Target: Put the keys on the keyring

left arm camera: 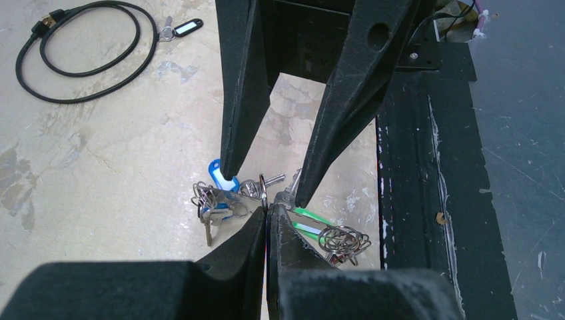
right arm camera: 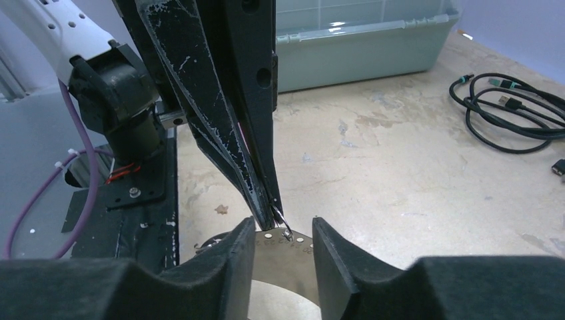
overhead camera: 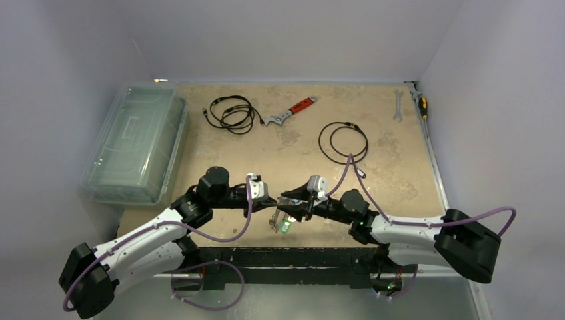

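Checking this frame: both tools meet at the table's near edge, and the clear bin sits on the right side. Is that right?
Not quite. The left tool and right tool do meet at the near edge, but the clear bin sits on the left side, as the top view shows.

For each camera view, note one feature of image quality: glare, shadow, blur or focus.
Top external: flat, even light, and the keys are too small to resolve. Left wrist: own fingers blurred in the foreground, keys beyond sharp. Right wrist: bright glare on the bin's lid, near fingers soft, metal plate between them dimly lit.
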Robot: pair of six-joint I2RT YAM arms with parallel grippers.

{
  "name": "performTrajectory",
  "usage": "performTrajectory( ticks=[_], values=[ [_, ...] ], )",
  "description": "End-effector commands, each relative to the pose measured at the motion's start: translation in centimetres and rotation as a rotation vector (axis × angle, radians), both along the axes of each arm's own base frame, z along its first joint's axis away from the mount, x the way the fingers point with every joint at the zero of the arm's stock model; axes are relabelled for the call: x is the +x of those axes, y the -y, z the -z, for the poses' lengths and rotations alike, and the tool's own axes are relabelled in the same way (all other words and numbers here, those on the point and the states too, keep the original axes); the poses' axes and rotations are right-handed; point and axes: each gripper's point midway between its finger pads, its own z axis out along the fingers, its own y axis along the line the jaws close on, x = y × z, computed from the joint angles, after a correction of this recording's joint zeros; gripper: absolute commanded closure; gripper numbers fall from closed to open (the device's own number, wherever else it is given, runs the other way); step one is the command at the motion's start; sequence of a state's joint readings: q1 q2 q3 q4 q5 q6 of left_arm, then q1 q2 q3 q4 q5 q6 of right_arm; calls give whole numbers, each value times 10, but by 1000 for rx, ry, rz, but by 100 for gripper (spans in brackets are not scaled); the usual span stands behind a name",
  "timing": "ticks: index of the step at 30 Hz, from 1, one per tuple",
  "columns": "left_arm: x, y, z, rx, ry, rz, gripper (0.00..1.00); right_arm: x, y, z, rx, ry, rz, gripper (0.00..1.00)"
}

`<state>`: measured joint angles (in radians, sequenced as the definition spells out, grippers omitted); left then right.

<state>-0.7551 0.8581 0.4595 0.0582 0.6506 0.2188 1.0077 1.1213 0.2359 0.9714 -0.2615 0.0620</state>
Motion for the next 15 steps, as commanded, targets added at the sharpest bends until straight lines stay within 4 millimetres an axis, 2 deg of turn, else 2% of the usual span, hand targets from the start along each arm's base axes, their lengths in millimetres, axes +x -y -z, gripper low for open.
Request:
performTrajectory(
  ticks=[1, 7, 12, 15],
  values=[
    [-4, 4, -8, -37, 15, 29, 100, 1, 2, -10, 62, 28, 10, 53],
    [-4, 3, -6, -30, 18, 26, 100, -7, -3, -6, 60, 33, -49, 61],
    [-5, 3, -5, -31, 22, 32, 100, -9, -6, -5, 66, 38, -69, 63],
    [-4, 3, -4, -29, 21, 31, 100, -10, -7, -8, 75, 46, -77, 71]
  ],
)
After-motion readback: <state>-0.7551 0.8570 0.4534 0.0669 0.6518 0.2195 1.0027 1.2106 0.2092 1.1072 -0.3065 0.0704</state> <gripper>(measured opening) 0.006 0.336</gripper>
